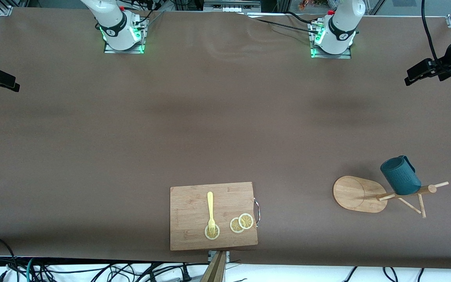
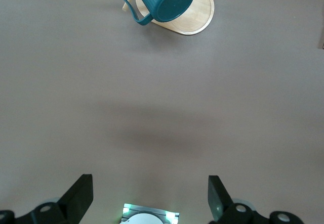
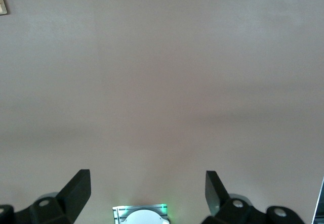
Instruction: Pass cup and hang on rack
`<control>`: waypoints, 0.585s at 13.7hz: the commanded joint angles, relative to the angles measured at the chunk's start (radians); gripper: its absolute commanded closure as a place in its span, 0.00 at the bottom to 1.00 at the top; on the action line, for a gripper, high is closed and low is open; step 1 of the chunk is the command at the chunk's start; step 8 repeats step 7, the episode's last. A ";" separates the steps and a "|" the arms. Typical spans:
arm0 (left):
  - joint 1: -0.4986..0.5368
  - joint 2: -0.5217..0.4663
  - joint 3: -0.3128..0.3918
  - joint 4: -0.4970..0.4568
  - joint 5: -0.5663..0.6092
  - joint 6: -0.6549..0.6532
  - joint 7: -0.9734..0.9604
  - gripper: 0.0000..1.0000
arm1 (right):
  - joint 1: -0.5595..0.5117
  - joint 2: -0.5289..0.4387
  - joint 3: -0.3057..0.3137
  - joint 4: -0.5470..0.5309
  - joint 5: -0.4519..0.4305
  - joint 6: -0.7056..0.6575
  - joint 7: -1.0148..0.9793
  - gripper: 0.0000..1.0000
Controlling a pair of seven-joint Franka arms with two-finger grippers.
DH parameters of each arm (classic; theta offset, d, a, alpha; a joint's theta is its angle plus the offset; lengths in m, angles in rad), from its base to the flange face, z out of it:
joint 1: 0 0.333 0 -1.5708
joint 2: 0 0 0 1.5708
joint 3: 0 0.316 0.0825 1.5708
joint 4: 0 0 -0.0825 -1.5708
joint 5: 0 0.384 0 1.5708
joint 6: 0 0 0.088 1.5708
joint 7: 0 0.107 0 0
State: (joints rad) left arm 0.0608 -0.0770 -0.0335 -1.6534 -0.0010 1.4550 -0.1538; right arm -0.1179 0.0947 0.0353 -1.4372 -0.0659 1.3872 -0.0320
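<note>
The dark teal cup [image 1: 400, 176] hangs on a peg of the bamboo rack [image 1: 356, 194], mouth turned down, handle toward the robots. The rack stands near the front camera at the left arm's end of the table. The left wrist view shows the cup [image 2: 162, 0] over the rack's oval base [image 2: 200, 11] from high up. My left gripper [image 2: 149, 179] is open and empty, high over the table. My right gripper [image 3: 147, 174] is open and empty, high over the table. Both grippers show in the front view.
A rectangular wooden cutting board [image 1: 213, 215] lies at the table's front edge, with a yellow fork [image 1: 210, 211] and lemon slices [image 1: 242, 223] on it. Its corner shows in the right wrist view [image 3: 2, 4]. My black grippers are at the table's ends.
</note>
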 commanded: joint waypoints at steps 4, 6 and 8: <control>-0.010 -0.049 -0.009 -0.028 0.019 -0.014 -0.070 0.00 | -0.011 -0.010 0.005 -0.008 0.017 0.006 0.007 0.00; -0.010 -0.050 -0.009 -0.026 0.018 -0.015 -0.078 0.00 | -0.011 -0.010 0.005 -0.008 0.017 0.004 0.007 0.00; -0.010 -0.050 -0.008 -0.026 0.018 -0.015 -0.078 0.00 | -0.011 -0.010 0.005 -0.008 0.017 0.004 0.007 0.00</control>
